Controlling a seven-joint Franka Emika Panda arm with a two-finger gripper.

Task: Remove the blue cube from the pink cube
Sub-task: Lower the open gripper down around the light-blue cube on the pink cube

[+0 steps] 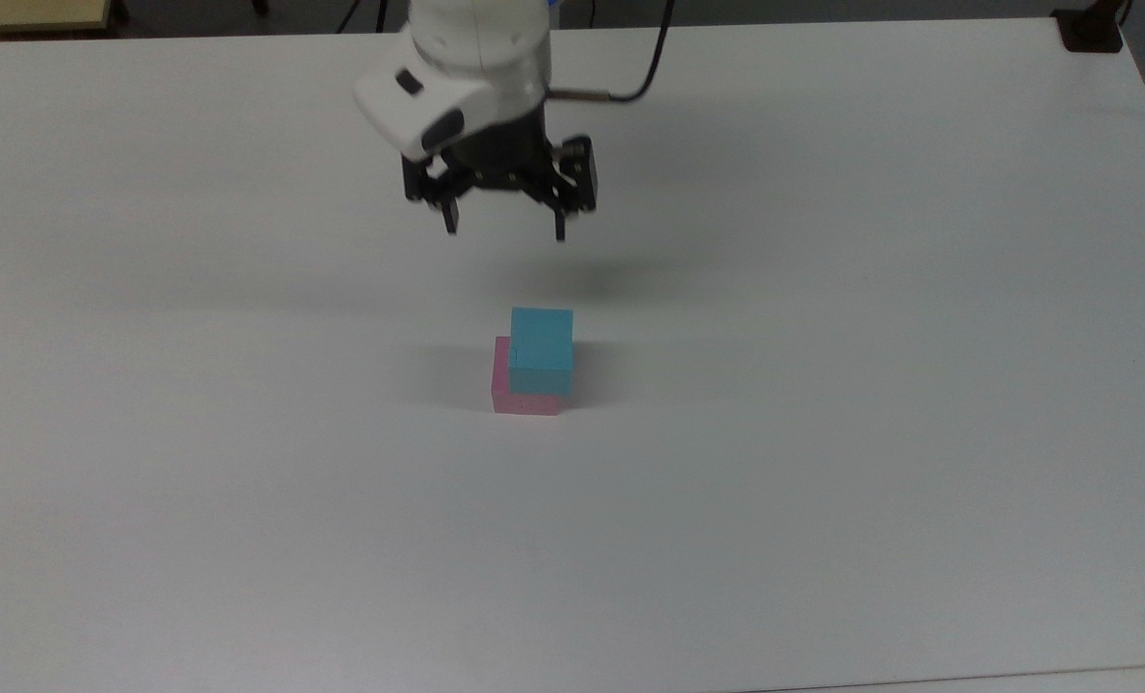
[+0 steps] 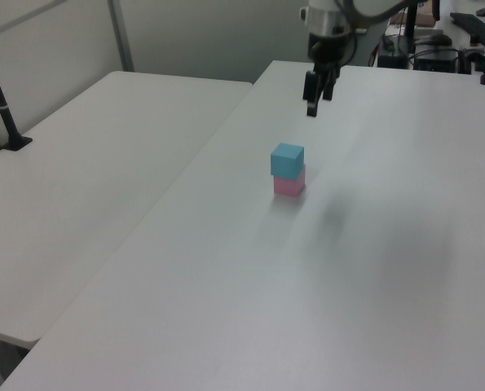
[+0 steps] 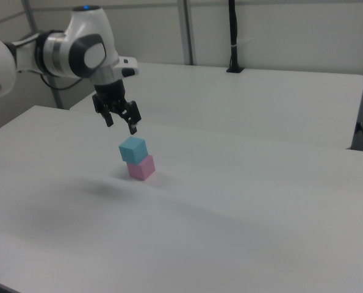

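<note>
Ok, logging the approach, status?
Gripper open, above table, short of the stack. Blue cube on pink cube, untouched. Nothing between them.

White bench [image 1: 823, 481] seen bare-topped; second white bench [image 2: 87, 187] set alongside. Black post [image 3: 233, 36] clamped at its far edge, cable strapped on.

The blue cube [image 1: 542, 350] sits on the pink cube [image 1: 524, 399], offset.
</note>
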